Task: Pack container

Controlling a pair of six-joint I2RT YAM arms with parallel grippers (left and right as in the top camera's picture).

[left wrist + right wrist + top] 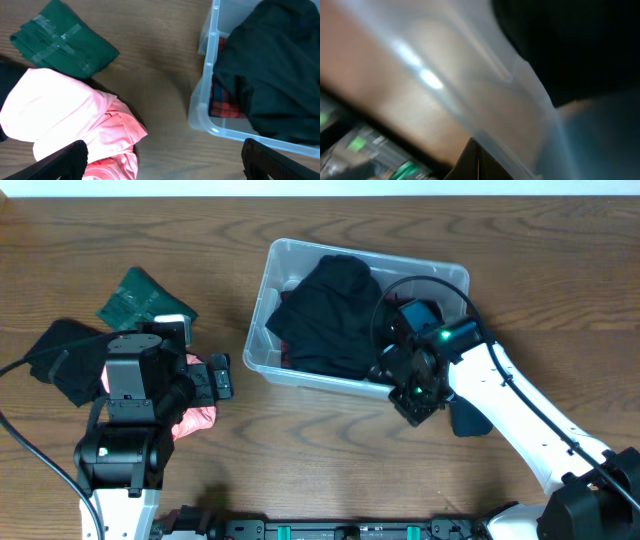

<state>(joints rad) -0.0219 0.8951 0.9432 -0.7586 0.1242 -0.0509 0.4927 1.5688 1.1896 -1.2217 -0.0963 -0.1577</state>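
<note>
The clear plastic container (262, 290) stands at the table's middle. It holds a large black garment (335, 315), with red plaid cloth (225, 107) under it. My right gripper (392, 372) is at the container's near right rim. In the blurred right wrist view its fingers (477, 160) are shut together against the clear wall (485, 85). My left gripper (215, 377) is open and empty, left of the container (205, 107). Its fingers (165, 165) straddle bare table beside a pink garment (75, 120).
A folded green garment (140, 297) lies at the far left, also in the left wrist view (62, 40). A black garment (60, 355) lies under the left arm. A dark blue cloth (468, 418) lies on the table under the right arm. A black cable loops over the container's right end.
</note>
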